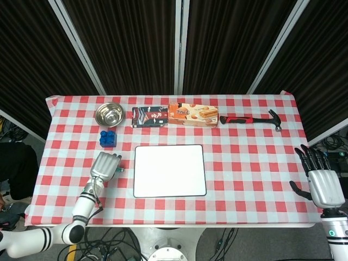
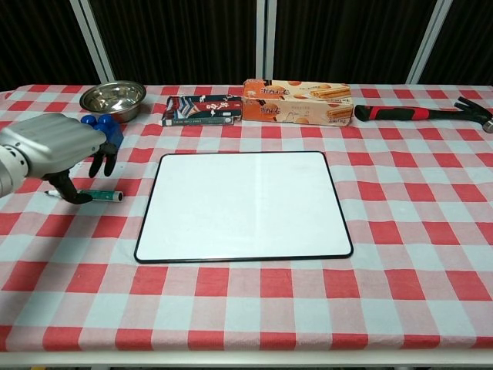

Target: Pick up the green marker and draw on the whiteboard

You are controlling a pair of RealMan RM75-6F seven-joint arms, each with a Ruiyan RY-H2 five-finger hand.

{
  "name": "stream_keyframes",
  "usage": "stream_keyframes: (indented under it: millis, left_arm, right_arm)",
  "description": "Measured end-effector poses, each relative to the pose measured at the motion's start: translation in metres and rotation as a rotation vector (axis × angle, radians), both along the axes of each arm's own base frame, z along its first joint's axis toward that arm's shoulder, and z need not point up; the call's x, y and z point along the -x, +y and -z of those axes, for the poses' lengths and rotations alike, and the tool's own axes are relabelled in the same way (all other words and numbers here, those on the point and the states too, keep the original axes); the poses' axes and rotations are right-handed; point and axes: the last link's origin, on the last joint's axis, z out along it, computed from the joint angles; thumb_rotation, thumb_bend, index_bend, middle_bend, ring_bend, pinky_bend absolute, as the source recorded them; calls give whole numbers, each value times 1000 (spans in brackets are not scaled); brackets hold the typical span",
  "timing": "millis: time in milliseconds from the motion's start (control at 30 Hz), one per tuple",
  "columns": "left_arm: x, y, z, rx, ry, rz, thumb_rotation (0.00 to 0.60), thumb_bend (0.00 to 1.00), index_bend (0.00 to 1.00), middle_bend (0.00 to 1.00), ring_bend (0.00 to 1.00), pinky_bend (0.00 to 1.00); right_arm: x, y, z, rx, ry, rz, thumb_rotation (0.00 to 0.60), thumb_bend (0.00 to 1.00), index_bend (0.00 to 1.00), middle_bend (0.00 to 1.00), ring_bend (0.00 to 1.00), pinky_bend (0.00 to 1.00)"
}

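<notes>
The green marker (image 2: 106, 196) lies on the checked cloth just left of the whiteboard (image 2: 243, 204). In the head view only its end (image 1: 122, 170) shows past my left hand (image 1: 105, 166). That hand (image 2: 58, 150) is down at the marker, fingers apart and pointing down. Its thumb curls low beside the barrel, and I see no grip on it. The whiteboard (image 1: 169, 170) is blank. My right hand (image 1: 323, 185) hangs open off the table's right edge, holding nothing.
Along the back stand a steel bowl (image 1: 109, 113), a dark flat box (image 1: 149, 116), an orange biscuit box (image 1: 192, 115) and a red-handled hammer (image 1: 250, 119). A blue block (image 1: 107, 138) sits just beyond my left hand.
</notes>
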Motion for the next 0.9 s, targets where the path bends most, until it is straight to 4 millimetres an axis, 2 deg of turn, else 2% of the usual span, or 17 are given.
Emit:
stream_keyframes:
  millis: [200,900]
  left_arm:
    - [-2,3,9,9,17,-28,600,264,440,476,716,975]
    - [-1,-5,19,36,34,-57,600,322,455,497,724,976]
  right_arm:
    - [-1,-1,-8,26,17,-5,600,154,0,20,0,0]
    - [1,1,-5,19,3,1,600,151,0,21,0,0]
